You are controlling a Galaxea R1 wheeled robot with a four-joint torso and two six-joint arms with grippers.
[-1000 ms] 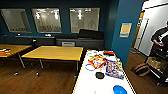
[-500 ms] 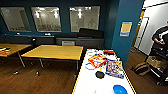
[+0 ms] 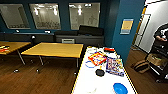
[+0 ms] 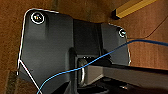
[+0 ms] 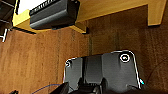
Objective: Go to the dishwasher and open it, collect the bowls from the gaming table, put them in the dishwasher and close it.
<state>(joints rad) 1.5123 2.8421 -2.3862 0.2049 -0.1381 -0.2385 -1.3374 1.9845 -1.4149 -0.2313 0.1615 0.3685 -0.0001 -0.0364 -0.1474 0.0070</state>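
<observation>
Long white-topped, yellow-rimmed gaming table runs from bottom centre-right up toward mid-frame. Round bright blue bowl sits near its bottom right edge; smaller black bowl is further up, just beside a flat colourful game box. A red-orange game box lies above. Open dark wood floor at lower left, w/ plain yellow-wood table mid-left. Person at right edge. Grippers: finger state can't be told from either wrist view.
</observation>
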